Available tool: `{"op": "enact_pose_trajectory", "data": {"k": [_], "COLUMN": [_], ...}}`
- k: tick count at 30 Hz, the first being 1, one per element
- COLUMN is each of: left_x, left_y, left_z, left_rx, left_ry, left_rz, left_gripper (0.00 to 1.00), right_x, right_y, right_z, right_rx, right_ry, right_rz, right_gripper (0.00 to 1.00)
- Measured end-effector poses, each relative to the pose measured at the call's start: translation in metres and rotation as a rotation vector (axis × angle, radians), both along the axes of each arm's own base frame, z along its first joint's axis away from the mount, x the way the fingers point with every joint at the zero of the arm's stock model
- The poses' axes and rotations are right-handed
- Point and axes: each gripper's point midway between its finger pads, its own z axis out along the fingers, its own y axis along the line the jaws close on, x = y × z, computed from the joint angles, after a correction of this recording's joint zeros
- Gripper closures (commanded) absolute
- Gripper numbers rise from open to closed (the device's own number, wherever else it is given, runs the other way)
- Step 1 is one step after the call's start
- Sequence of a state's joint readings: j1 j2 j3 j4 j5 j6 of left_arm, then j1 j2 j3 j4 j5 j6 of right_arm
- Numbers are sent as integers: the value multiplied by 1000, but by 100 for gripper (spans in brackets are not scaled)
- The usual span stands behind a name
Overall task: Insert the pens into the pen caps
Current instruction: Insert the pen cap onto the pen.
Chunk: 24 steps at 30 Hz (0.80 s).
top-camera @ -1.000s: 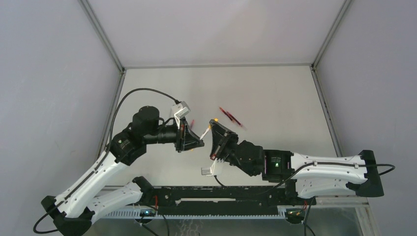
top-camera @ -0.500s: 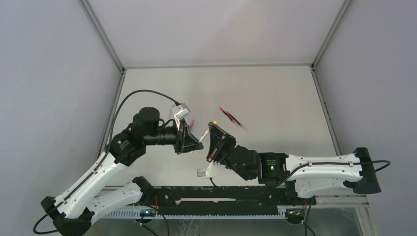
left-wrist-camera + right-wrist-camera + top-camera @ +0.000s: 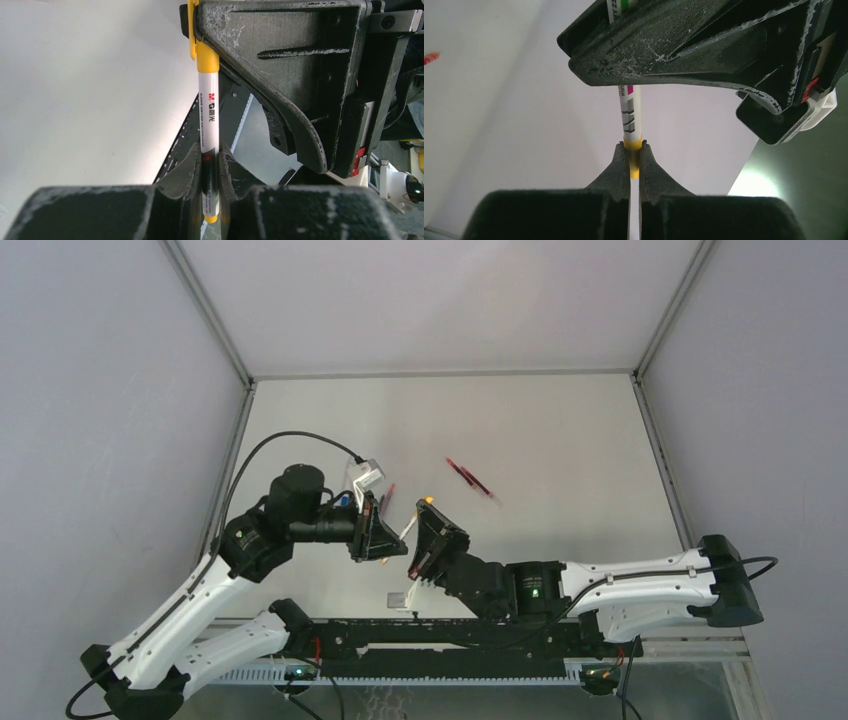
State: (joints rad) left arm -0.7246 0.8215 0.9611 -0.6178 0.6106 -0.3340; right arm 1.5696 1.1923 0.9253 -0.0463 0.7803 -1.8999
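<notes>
While both end effectors pinch the yellow pen, red pens dot the white table.

Both end effectors have drawn back toward the arm bases, away from the red pens lying on the worktop. The right end effector has slid left and nearer, and the right arm now reaches further across the front. The left end effector has retreated a little too. The yellow-orange pen and its cap, carried between them, now sit farther from the red pens.
</notes>
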Motion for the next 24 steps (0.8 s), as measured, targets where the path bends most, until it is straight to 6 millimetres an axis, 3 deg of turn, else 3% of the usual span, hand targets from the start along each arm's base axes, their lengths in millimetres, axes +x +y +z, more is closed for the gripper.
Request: {"op": "enact_pose_trajectory", "data": {"k": [24], "left_x": [-25], "left_y": [3], "left_z": [-11], "left_rx": [14], "left_ry": [68], "left_rz": [-80], "left_gripper": [100], "right_x": [-31], "right_y": [0], "right_z": [-11], "right_rx": [-8], "right_ry": [17], "right_rz": [0], "right_gripper": [100]}}
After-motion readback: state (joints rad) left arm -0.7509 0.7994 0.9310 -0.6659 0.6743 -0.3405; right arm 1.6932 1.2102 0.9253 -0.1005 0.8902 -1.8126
